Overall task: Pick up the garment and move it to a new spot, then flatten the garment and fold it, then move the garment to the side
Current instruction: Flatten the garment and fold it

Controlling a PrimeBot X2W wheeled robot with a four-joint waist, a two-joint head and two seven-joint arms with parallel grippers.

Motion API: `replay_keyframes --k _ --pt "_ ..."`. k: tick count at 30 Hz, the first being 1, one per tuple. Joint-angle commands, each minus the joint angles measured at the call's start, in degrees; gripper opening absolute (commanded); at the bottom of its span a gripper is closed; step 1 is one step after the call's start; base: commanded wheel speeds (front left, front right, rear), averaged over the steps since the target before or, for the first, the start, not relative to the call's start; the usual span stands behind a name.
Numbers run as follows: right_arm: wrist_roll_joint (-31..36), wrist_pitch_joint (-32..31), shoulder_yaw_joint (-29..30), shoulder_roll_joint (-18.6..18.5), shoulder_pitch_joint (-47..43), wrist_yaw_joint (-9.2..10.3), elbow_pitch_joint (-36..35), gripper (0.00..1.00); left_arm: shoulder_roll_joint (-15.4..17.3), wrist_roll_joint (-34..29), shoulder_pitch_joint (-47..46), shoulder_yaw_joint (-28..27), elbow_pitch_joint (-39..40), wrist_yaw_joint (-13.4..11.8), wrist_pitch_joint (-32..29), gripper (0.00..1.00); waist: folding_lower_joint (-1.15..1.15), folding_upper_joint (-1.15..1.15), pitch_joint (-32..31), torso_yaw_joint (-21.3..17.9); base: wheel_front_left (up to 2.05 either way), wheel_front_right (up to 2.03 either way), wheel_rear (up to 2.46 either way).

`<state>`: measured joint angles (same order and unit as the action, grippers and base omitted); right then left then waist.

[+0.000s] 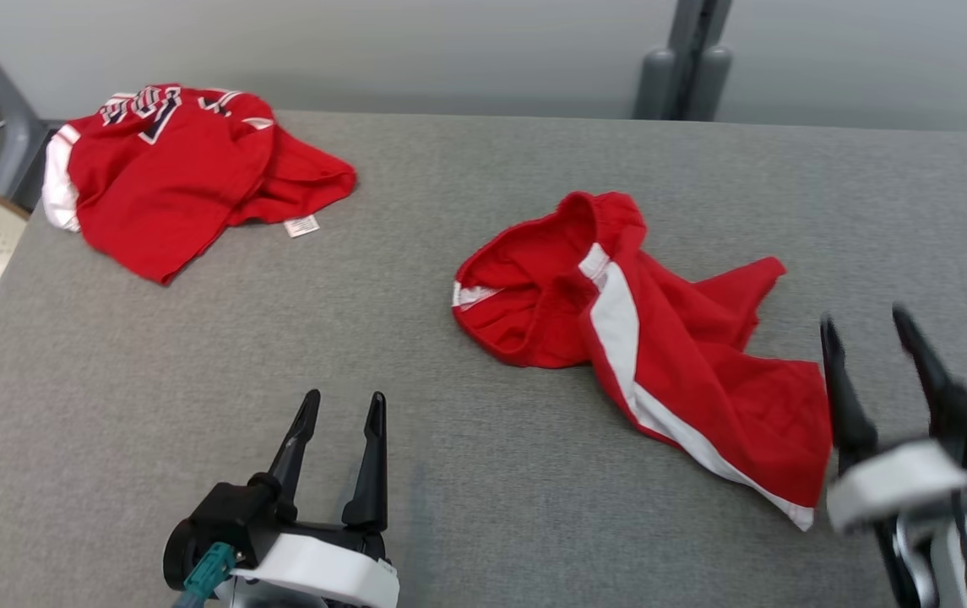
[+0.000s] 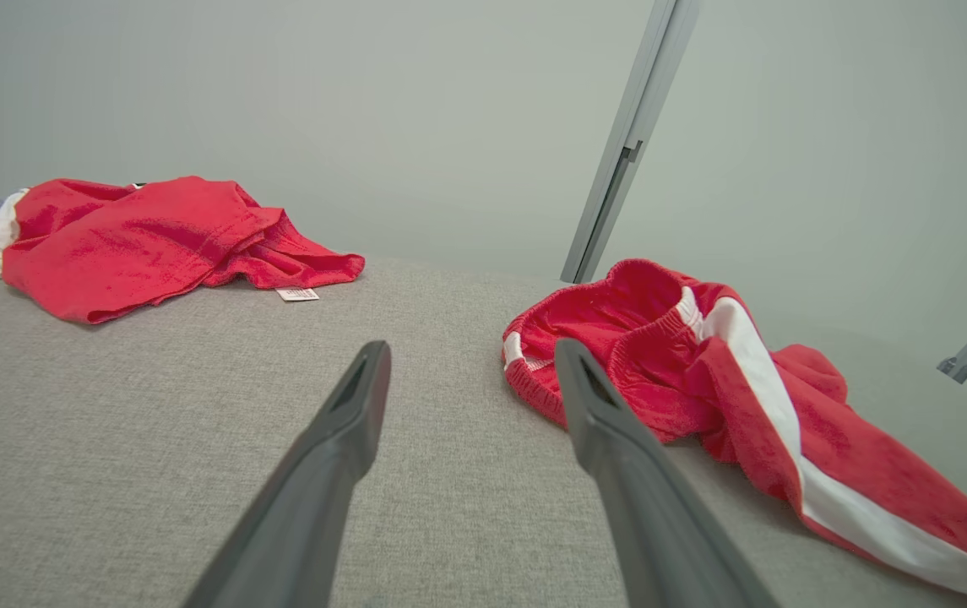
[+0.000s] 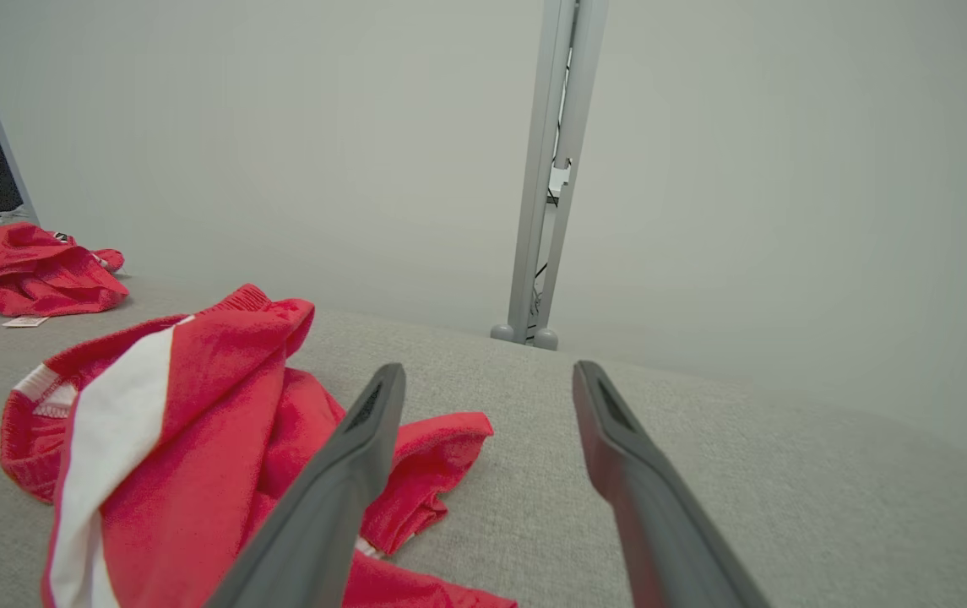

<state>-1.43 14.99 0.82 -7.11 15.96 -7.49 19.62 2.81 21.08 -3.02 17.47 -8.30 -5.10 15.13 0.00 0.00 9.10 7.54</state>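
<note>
Flanking the crumpled red shorts (image 1: 635, 338) at centre right on the bench (image 1: 449, 211), my left tool (image 1: 344, 397), lower left, and right tool (image 1: 864, 317), lower right, hover spread and empty, placed, I judge, for pickup.

Soft, even light covers the grey table (image 1: 483, 507), and the shadows on it are faint. The right gripper (image 1: 861, 317) is smeared by blur in the head view.

Black left claw (image 1: 344, 399), white cuff (image 1: 323, 576)
</note>
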Motion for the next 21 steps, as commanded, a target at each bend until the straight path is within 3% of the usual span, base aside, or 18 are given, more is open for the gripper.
replay_keyframes --k 1,6,10,19,20,21 --pt "-0.42 0.3 0.73 0.62 -4.34 -0.01 -1.23 1.0 0.16 -0.57 0.69 -0.21 -0.08 0.46 0.03 1.0 0.0 0.0 -1.17 -2.05 0.0 0.0 0.0" --pt "-1.55 0.3 -1.07 2.31 -12.67 -0.01 -3.28 1.0 0.17 -1.18 1.24 -0.68 -0.3 0.95 0.03 1.0 0.0 0.0 -1.54 -4.59 0.0 0.0 0.0" --pt "-2.99 0.31 -4.58 3.18 -13.99 -0.01 -2.58 1.0 0.19 -1.47 1.13 -0.32 -0.6 1.3 0.03 1.0 0.0 0.0 -1.77 -5.48 0.0 0.0 0.0" --pt "-4.94 -0.87 -5.81 3.91 -12.58 -0.01 3.63 1.0 0.18 -1.52 1.36 0.53 -1.38 1.3 0.03 1.0 0.0 0.0 -2.32 -3.19 0.0 0.0 0.0" --pt "-5.51 -1.01 -5.82 3.97 -12.22 -0.01 4.61 0.96 0.19 -1.48 1.43 0.41 -1.38 1.27 0.03 1.0 0.0 0.0 -2.37 -2.75 0.0 0.0 0.0" --pt "-6.28 -1.26 -5.87 3.99 -11.87 -0.01 5.51 0.78 0.19 -1.47 1.42 0.36 -1.37 1.21 0.03 1.0 0.0 0.0 -2.42 -2.3 0.0 0.0 0.0"
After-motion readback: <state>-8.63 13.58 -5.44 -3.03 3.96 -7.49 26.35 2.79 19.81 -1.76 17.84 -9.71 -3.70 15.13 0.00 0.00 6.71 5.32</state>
